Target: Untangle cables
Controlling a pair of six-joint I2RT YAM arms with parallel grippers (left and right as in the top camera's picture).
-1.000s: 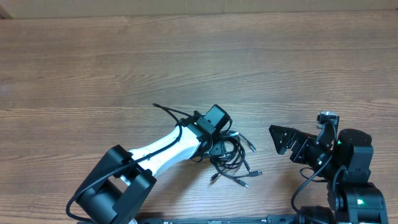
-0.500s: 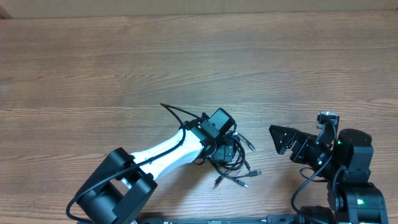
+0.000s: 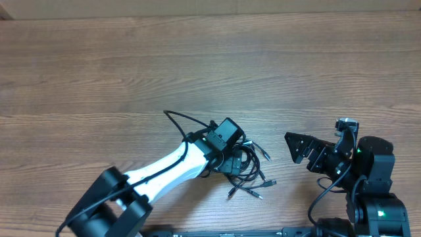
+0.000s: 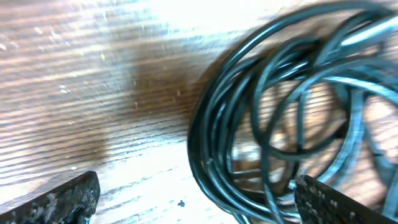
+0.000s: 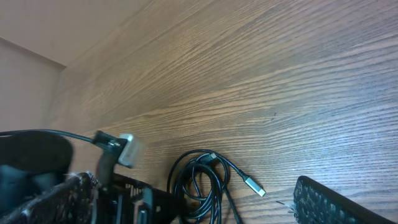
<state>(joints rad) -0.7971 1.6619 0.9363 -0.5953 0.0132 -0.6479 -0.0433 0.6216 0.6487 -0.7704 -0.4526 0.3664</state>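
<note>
If left gripper (image 4: 198,200) closes where it hangs, jaws spread wide over cables (image 3: 247,172) near desk (image 3: 197,66) front edge, right of middle: likely pinches several strands, coil drags whole, tangle tightens. Right gripper (image 3: 296,146) wide, empty, well apart: nothing anchors bundle.

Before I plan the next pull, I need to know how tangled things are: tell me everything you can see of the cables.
The cables are several thin, glossy black cords wound into one loose, overlapping coil lying flat on the wooden table. Small plugs stick out around its edge. The open left gripper hangs right over the coil; whether it touches the loops is unclear.
</note>
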